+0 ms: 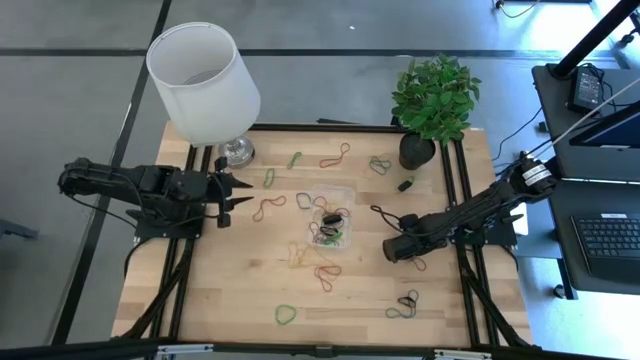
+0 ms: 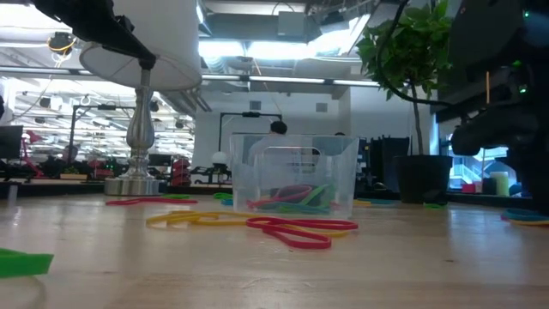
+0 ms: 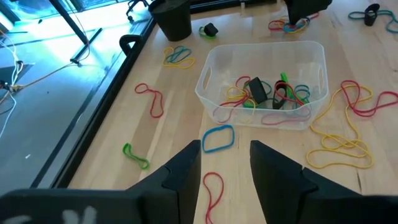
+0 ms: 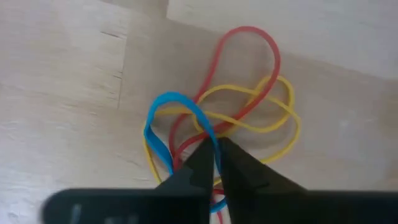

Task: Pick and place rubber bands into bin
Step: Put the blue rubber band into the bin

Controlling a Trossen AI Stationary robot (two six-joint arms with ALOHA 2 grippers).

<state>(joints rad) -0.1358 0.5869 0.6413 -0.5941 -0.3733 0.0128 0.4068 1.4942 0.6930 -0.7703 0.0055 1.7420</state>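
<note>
The clear bin [image 1: 331, 213] [image 3: 264, 81] [image 2: 296, 176] stands mid-table with several coloured rubber bands and a small black piece inside. More rubber bands [image 1: 325, 275] lie scattered flat on the wood around it. My right gripper [image 1: 395, 250] [image 4: 216, 149] is down at the table right of the bin, its fingers closed together at a tangle of red, yellow and blue rubber bands [image 4: 242, 102]. My left gripper [image 1: 238, 195] [image 3: 227, 162] hovers open left of the bin, pointing toward it, above a blue band [image 3: 217, 138] and a red band [image 3: 213, 190]. My right gripper pinches the tangle where the blue loop [image 4: 200, 127] crosses the red and yellow loops, coming from above and pointing down. Its fingertips [image 4: 233, 155] cover the exact strands caught. The tangle lies flat and slack on the table.
A lamp with a white shade [image 1: 205, 80] stands at the table's far left corner. A potted plant [image 1: 432, 100] is at the far right, with a small black block [image 1: 405, 184] beside it. A desk with a laptop [image 1: 605, 235] stands off the right edge.
</note>
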